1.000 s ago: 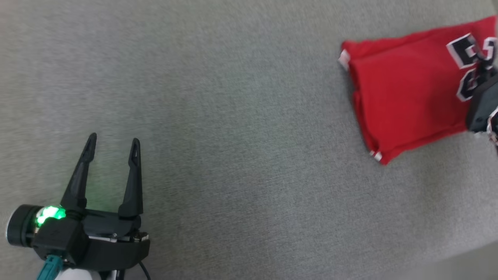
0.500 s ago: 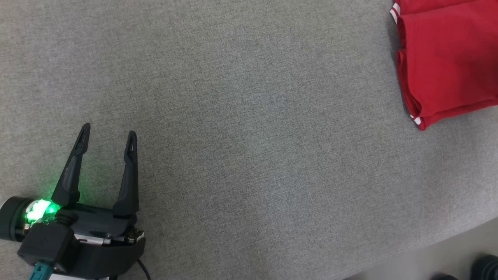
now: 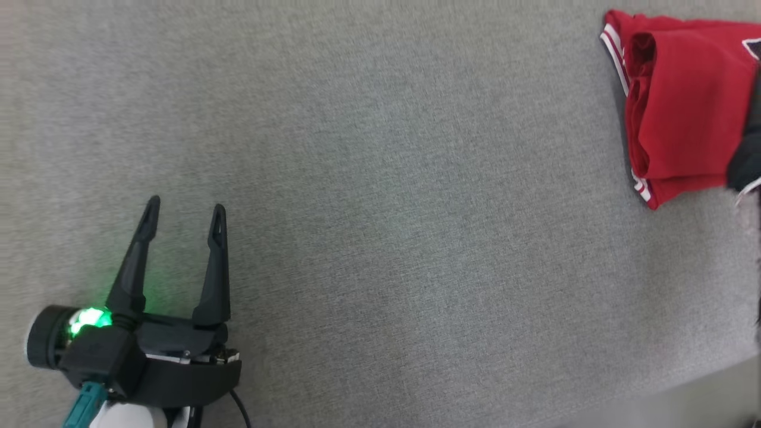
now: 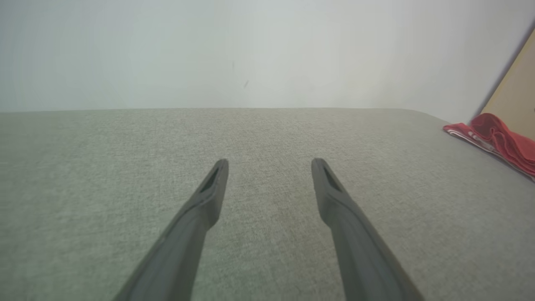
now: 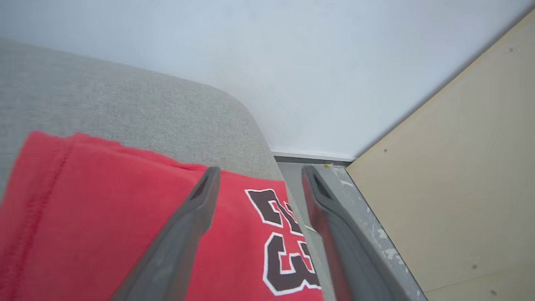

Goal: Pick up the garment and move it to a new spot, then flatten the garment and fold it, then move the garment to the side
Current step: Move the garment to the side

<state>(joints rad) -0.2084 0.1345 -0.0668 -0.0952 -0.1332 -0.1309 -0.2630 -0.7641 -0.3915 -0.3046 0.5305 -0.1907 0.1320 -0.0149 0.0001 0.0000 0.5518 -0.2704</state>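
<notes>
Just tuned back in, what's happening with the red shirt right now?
The folded red garment lies near the right end of the grey surface. The right claw is open above its printed end, gripping nothing. The left claw, also open, hovers well apart from it over bare surface.

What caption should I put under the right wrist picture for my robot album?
Right gripper, jaws open, over the red numbered garment near the grey surface corner.

Garment partly beyond the head view's right edge.
</notes>
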